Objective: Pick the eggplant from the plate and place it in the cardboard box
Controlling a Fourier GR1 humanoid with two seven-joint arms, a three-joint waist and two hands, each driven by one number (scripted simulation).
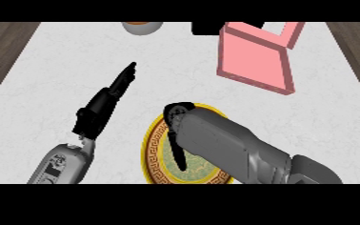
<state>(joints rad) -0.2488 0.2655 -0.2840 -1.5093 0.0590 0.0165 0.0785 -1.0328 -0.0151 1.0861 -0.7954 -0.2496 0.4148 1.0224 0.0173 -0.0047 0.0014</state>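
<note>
Stretching the left hand point(112, 93) up and to the right across the white marbled counter point(63, 62), fingers straight and held together, open, gripping nothing, fingertips pointing toward the far edge. Trailing its grey forearm point(60, 164) in from the lower left, well apart from the plate. Hanging the right hand point(177, 112) over the upper left part of the plate point(151, 145), with the thick grey right forearm point(232, 145) slanting in from the lower right and covering much of the dish. Showing only a black wrist part and one dark strip running down over the plate's middle; not showing whether this hand is open or closed, or holding anything. Hiding the eggplant: nowhere plainly in sight, possibly under the hand and forearm, but not possible to tell. Bordering the plate with a yellow rim, a dark key-pattern band and a pale green centre. Lying beyond the plate to the upper right, a pink box point(256, 57), open, tilted, apart from both hands. Sitting at the far edge, a pale bowl point(141, 27) with an orange inside, and beside it a dark object point(207, 28) too cut off to name.
</note>
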